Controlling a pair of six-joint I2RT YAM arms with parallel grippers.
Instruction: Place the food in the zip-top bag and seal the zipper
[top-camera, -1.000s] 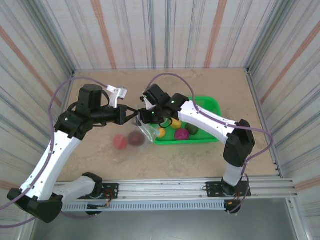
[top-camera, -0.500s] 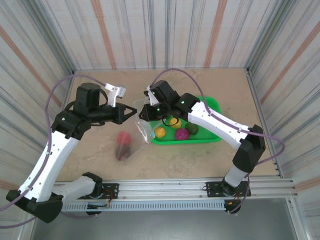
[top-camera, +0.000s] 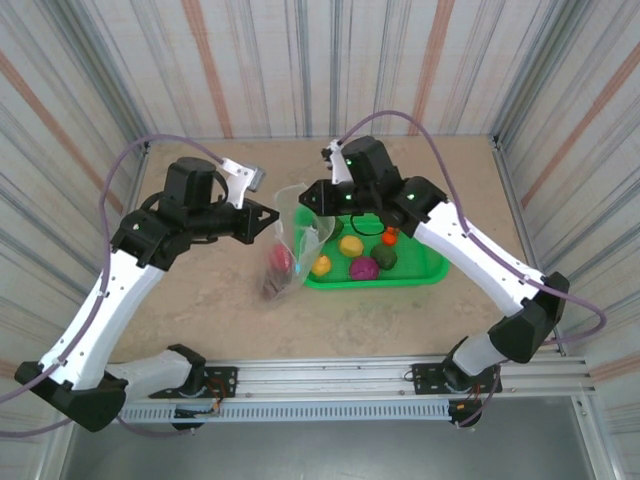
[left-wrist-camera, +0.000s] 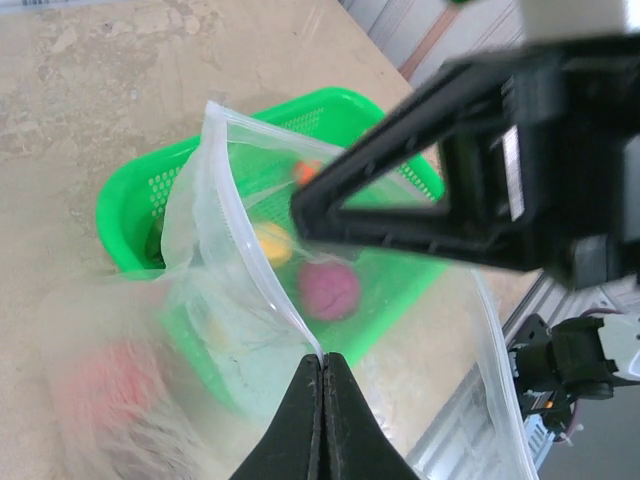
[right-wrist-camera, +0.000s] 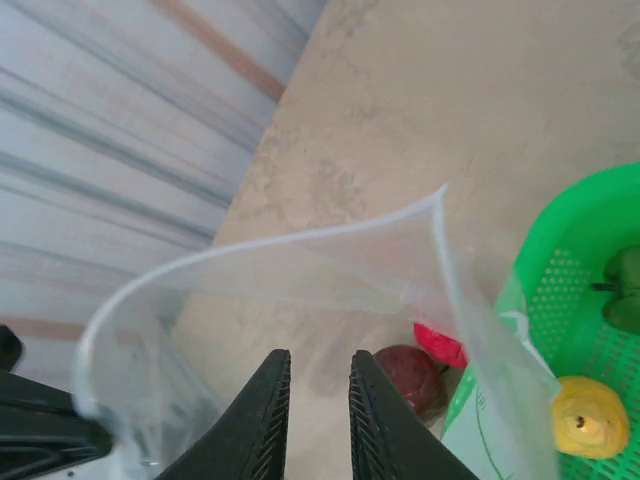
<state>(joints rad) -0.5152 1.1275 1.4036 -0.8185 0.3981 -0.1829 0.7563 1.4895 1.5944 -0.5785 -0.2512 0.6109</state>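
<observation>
The clear zip-top bag (top-camera: 297, 222) hangs mouth-up from my left gripper (top-camera: 272, 216), which is shut on its rim (left-wrist-camera: 322, 358). The zipper (left-wrist-camera: 243, 230) runs along the mouth as a pale strip, and the mouth gapes open (right-wrist-camera: 260, 243). A pink-red food (top-camera: 284, 260) and a maroon food (right-wrist-camera: 408, 378) lie at the bag's bottom. My right gripper (top-camera: 309, 200) hovers over the mouth, its jaws (right-wrist-camera: 318, 355) a narrow gap apart with nothing between them. More food sits in the green basket (top-camera: 425, 212): a yellow piece (top-camera: 350, 245), a purple one (top-camera: 363, 268) and a dark green one (top-camera: 385, 257).
The basket stands just right of the hanging bag, with an orange piece (top-camera: 390, 237) and a small yellow piece (top-camera: 320, 265) inside. Striped walls close in the table (top-camera: 190, 300) at the back and on both sides. The right arm's black link (left-wrist-camera: 450, 190) crosses above the bag.
The bag still hangs from my left gripper, and the two foods still lie at its bottom. The right gripper rose and moved back-right.
</observation>
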